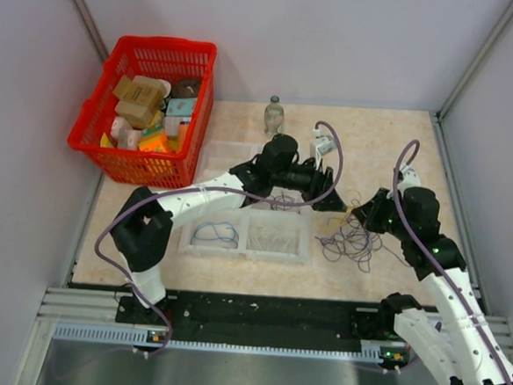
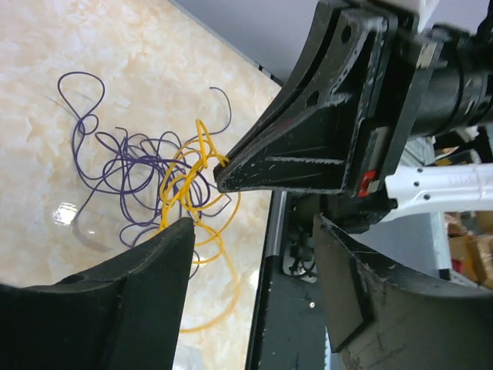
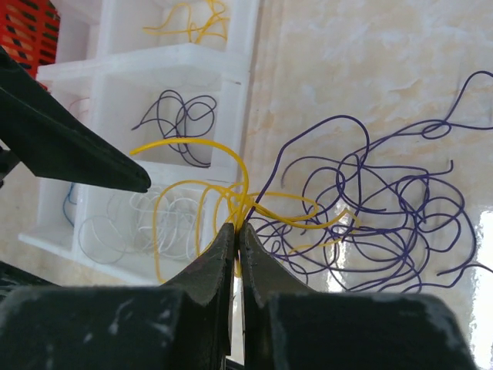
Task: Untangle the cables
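The cables (image 1: pixel 350 243) lie bunched on the bench (image 1: pixel 401 141), right of the tray (image 1: pixel 243 255). The right gripper (image 3: pixel 235 231) is clamped on the yellow strand (image 2: pixel 202 142), and the left gripper (image 2: pixel 254 231) stands apart beside it. Best to draw the yellow out slowly while the left pins the purple loops (image 3: pixel 370 208).

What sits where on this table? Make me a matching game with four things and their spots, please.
1 yellow wire
2 purple wires
3 bottle
4 red basket

A far left, full of packets
B pinched in the shut right gripper
C loose tangle on the tabletop
D upright at the far edge

Pairs: 1-B, 2-C, 3-D, 4-A
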`<control>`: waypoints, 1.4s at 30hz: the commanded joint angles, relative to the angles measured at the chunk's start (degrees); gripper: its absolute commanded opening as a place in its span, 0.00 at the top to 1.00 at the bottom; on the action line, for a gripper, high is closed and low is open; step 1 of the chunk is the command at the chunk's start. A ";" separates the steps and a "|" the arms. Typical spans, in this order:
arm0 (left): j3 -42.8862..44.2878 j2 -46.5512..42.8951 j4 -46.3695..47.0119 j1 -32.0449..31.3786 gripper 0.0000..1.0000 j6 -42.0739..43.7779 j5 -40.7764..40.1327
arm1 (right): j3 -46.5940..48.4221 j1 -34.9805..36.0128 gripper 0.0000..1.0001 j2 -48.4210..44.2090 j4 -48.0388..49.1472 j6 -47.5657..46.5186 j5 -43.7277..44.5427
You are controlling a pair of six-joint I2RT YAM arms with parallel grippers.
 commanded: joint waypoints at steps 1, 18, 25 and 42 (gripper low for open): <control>-1.40 -4.53 -4.45 -2.50 0.30 15.65 -1.16 | 3.61 0.06 1.00 -2.32 -2.52 4.12 -3.16; 9.75 2.24 -18.44 -9.97 0.55 21.65 -23.32 | 8.18 -0.03 1.00 -6.01 -6.91 8.78 -3.34; 12.92 1.37 -21.25 -10.94 1.00 22.17 -28.52 | 7.83 -0.12 0.90 -6.10 -10.59 11.33 2.18; 17.58 -2.94 -28.10 -10.86 1.00 19.27 -29.47 | 11.87 -0.12 0.37 -6.54 -18.33 12.03 17.39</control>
